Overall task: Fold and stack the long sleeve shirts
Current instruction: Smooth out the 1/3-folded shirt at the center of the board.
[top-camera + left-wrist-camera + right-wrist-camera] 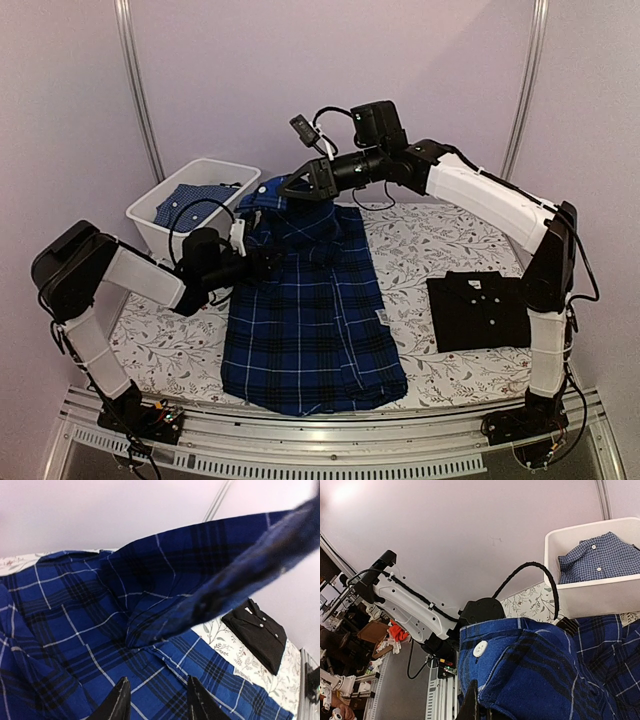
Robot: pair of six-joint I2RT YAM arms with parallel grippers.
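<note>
The navy-and-blue plaid shirt (312, 320) lies spread down the middle of the table. My right gripper (288, 188) is shut on a buttoned edge of it at the far end and holds that part lifted; the right wrist view shows the cloth with a white button (480, 648) pinched at my gripper (481, 713). My left gripper (268, 262) is at the shirt's left edge; its fingers (120, 702) stand apart over the plaid cloth (75, 625) with nothing between them. The black shirt (480, 309) lies folded on the right, also in the left wrist view (257, 632).
A white bin (158, 222) stands at the far left corner of the table with a small-checked blue shirt (192, 201) in it, also in the right wrist view (600, 560). The floral table cover (420, 245) shows between the two shirts.
</note>
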